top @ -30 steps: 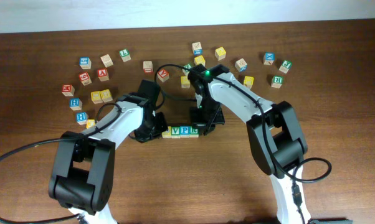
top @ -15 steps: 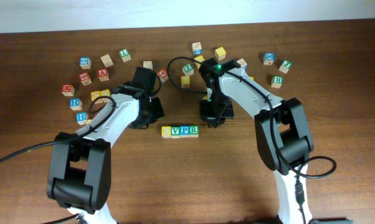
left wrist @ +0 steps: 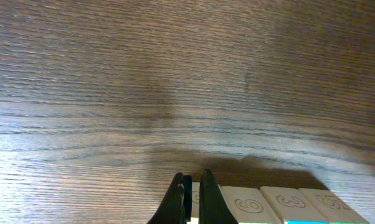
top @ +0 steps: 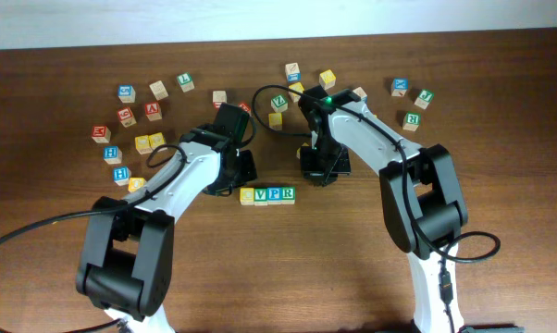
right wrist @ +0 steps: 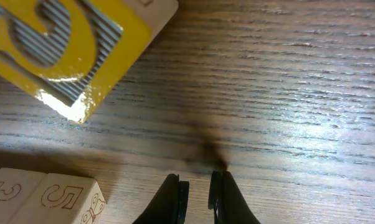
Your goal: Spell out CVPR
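CVPR row (top: 267,194) | scattered cubes (top: 152,110) behind | left end effector (left wrist: 192,182) beside it, closed | right end effector (right wrist: 197,183) closed

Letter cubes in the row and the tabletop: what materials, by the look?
The row of four cubes: likely wood, pale matte sides with outlined numerals, coloured painted letter faces. The table: dark brown, streaky grain, slight sheen; solid wood, veneer or laminate, cannot tell.
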Controlling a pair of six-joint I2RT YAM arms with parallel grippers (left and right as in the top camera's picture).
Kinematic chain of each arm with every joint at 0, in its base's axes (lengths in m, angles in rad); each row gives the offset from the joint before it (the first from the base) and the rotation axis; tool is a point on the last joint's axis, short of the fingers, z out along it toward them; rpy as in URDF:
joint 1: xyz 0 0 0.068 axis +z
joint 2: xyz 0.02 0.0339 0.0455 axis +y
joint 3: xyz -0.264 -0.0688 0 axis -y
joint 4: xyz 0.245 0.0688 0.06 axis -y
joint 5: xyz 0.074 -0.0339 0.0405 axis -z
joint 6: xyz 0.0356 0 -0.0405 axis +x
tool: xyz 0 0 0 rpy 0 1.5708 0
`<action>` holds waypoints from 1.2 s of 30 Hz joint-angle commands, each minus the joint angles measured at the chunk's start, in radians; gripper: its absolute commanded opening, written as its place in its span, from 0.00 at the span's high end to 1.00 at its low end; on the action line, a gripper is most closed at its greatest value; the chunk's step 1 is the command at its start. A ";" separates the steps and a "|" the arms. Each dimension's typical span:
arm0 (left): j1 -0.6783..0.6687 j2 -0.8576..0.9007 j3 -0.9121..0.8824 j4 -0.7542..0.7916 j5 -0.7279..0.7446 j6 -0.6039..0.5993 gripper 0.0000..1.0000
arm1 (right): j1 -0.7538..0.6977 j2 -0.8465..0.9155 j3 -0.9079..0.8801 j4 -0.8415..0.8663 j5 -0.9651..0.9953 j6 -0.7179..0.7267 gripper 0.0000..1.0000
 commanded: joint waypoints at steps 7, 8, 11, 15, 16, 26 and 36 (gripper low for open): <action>-0.026 0.012 0.014 0.003 0.029 0.073 1.00 | -0.006 -0.006 -0.008 0.003 0.012 0.006 0.91; -0.026 0.012 0.014 0.002 0.029 0.073 1.00 | -0.006 -0.006 -0.008 0.003 0.012 0.006 0.91; -0.026 0.012 0.014 -0.016 0.029 0.073 1.00 | -0.006 -0.006 -0.008 0.003 0.012 0.006 0.91; -0.026 0.012 0.014 -0.016 0.030 0.072 1.00 | -0.006 -0.006 -0.008 0.003 0.012 0.006 0.91; -0.026 0.012 0.014 -0.017 0.030 0.072 1.00 | -0.006 -0.006 -0.008 0.003 0.012 0.006 0.91; -0.026 0.012 0.014 -0.027 0.030 0.072 1.00 | -0.006 -0.006 -0.008 0.003 0.012 0.006 0.91; -0.026 0.012 0.014 -0.025 0.031 0.072 1.00 | -0.006 -0.006 -0.008 0.003 0.012 0.006 0.91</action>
